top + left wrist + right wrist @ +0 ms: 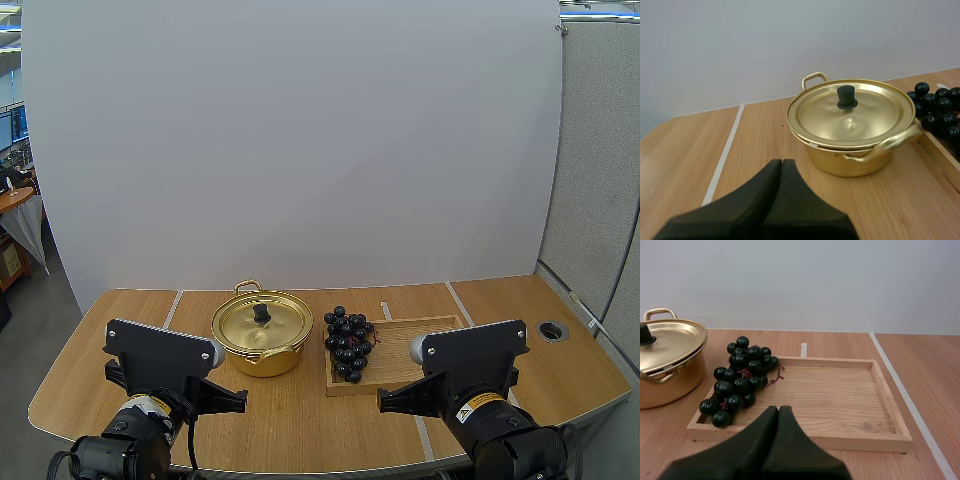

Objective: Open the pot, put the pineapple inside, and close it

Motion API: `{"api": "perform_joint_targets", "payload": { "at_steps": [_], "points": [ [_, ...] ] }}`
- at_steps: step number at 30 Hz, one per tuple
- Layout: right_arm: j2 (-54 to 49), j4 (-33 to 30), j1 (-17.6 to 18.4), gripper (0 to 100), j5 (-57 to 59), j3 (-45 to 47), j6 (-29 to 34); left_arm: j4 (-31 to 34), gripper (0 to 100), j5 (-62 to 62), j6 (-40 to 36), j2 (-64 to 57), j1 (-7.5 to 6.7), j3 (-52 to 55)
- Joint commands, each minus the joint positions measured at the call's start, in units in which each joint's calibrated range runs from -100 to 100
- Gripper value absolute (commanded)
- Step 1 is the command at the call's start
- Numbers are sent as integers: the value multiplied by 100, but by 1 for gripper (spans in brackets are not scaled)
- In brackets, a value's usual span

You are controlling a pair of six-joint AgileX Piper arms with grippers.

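Wooden table (300,430) bears all | gold pot (262,360) sits left of centre, lid (278,326) on it | bunch of grapes (347,345) lies at the left end of the wooden tray (392,350), just right of the pot | our left gripper (242,402) hangs near of the pot, fingers pressed together, empty | our right gripper (381,404) hangs near of the tray, fingers pressed together, empty

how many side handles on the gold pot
2: a far handle at the back of the pot, and a near handle at its front, toward the wooden tray.
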Motion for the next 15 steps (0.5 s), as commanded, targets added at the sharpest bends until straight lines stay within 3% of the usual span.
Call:
{"api": "perform_joint_targets", "payload": {
  "at_steps": [1, 3, 15],
  "points": [
    [-33, -56, -25, 0, 17, 0, -65, 16, 0, -227, -516, 27, 9, 9],
    [-33, -56, -25, 0, 17, 0, -65, 16, 0, -227, -902, 27, 9, 9],
    [-33, 116, -25, 0, 15, 0, -65, 16, 0, -265, -915, 27, 9, 9]
  ]
}}
